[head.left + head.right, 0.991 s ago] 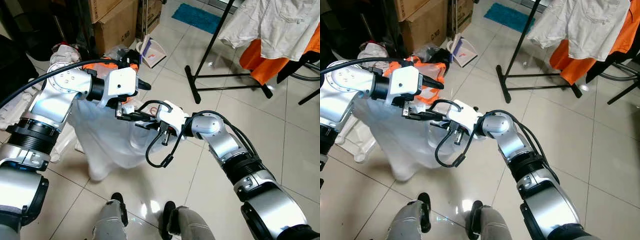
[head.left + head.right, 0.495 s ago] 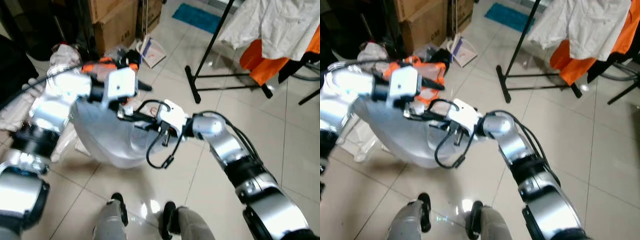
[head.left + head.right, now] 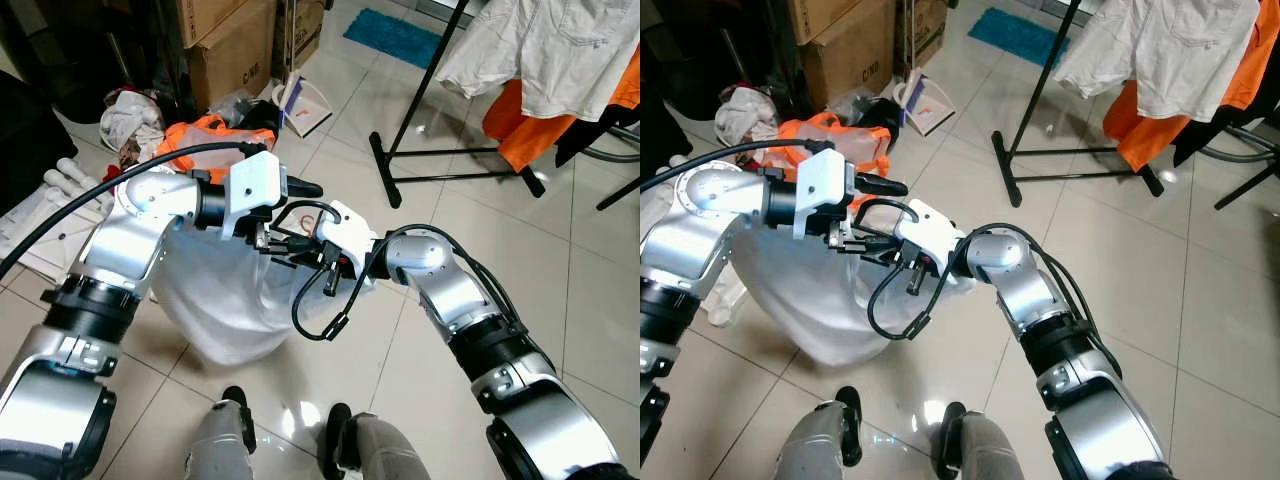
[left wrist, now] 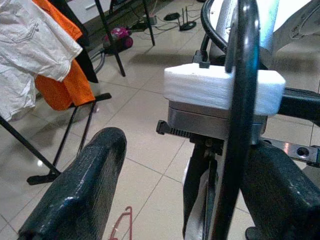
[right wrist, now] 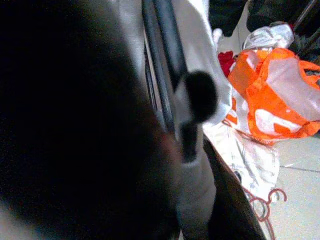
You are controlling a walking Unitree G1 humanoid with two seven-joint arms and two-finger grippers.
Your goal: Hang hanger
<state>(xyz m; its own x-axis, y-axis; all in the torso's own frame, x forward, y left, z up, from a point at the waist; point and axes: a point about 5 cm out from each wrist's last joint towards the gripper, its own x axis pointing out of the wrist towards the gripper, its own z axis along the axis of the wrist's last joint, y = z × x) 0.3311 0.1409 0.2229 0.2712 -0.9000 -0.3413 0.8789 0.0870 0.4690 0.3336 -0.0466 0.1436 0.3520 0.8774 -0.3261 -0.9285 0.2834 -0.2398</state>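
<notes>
Centre frame: left gripper (image 3: 278, 232) and right gripper (image 3: 290, 247) meet over a white garment (image 3: 215, 295); whether either is open, I cannot tell. Hanger location undetermined there. Right wrist view shows a red hanger (image 5: 262, 202) on the floor. Upper left: orange bag (image 3: 205, 140), boxes (image 3: 225, 50). Upper right: black rack (image 3: 420, 100), hung clothes (image 3: 545, 50).

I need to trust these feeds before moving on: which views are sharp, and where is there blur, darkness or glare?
Left eye view: sharp, evenly lit; faint glare on the tile floor by the robot's feet. Left wrist view: the near black finger is soft, the clothes rack behind clearer. Right wrist view: about half black from something close and unfocused; the orange bag is blurry but readable.
</notes>
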